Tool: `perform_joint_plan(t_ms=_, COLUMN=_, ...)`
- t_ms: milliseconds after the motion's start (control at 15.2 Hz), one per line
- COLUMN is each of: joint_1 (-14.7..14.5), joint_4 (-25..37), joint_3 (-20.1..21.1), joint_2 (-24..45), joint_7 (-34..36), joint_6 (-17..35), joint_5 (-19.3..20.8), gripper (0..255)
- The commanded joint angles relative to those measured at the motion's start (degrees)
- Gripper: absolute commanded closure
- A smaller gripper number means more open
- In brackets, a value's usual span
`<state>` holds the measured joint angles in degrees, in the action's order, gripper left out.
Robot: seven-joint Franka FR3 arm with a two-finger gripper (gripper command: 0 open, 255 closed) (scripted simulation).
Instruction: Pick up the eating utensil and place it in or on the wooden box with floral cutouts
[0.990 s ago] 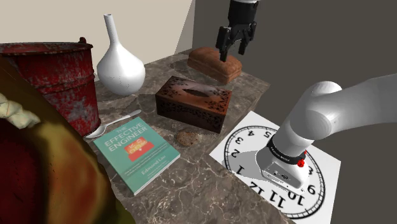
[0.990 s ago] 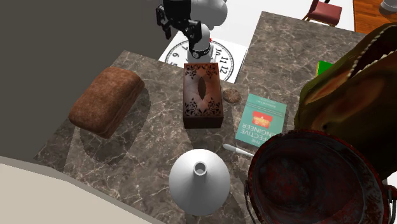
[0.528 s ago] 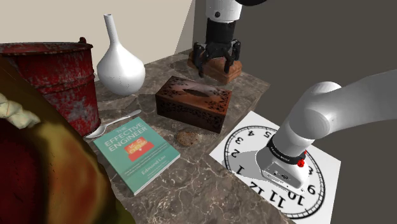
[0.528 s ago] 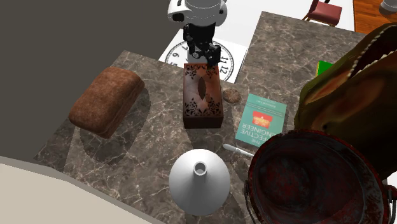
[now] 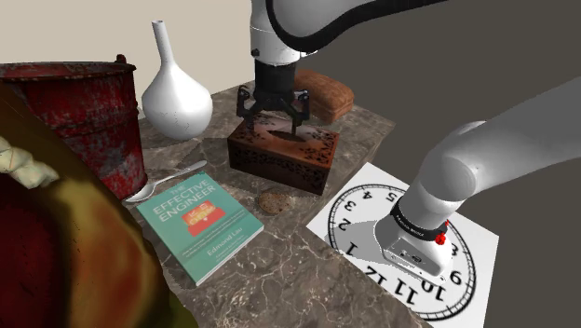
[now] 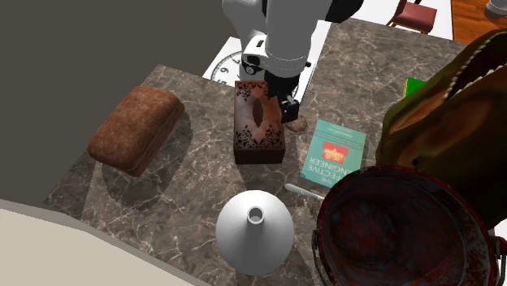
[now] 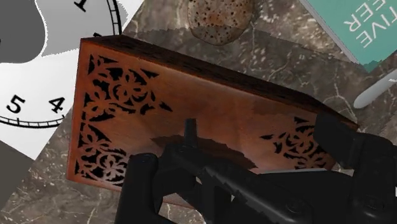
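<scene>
- dark marble table carries everything; a pale wall and a grey wall stand behind it.
- nothing of the task is done yet: the spoon lies flat on the table, between the red barrel and the book, well apart from the box.
- gripper hangs just above the box lid, its fingers spread, with nothing between them.
- left to do, as i judge: travel over to the spoon, grasp it, lift it, and bring it to the box.
- the wrist view cuts the spoon off, so just the handle end shows beside the book's corner.
- in the second exterior view the barrel rim hides the spoon's bowl, and the arm covers part of the cookie.
- the lid has a dark oval opening; i cannot tell whether a spoon passes through it.
</scene>
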<state>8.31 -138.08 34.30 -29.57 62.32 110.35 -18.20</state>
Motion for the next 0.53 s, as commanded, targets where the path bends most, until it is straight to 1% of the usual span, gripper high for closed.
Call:
perform_joint_plan(t_ms=0, joint_1=2.04, joint_4=2.19, joint_3=3.55, joint_2=4.23, joint_7=7.12, joint_6=2.72, joint_5=0.03, gripper=0)
perform_joint_plan(t_ms=132, joint_1=4.31, joint_4=4.48, joint_3=7.12, joint_2=8.88, joint_7=14.14, joint_6=5.53, joint_5=1.07, gripper=0)
perform_joint_plan(t_ms=264, joint_1=6.77, joint_4=7.05, joint_3=10.71, joint_2=14.05, joint_7=21.60, joint_6=8.29, joint_5=3.23, gripper=0)
perform_joint_plan(t_ms=396, joint_1=9.18, joint_4=9.87, joint_3=14.12, joint_2=19.86, joint_7=29.72, joint_6=10.88, joint_5=6.81, gripper=0)
perform_joint_plan(t_ms=462, joint_1=10.18, joint_4=11.37, joint_3=15.59, joint_2=23.05, joint_7=34.08, joint_6=12.05, joint_5=9.21, gripper=0)
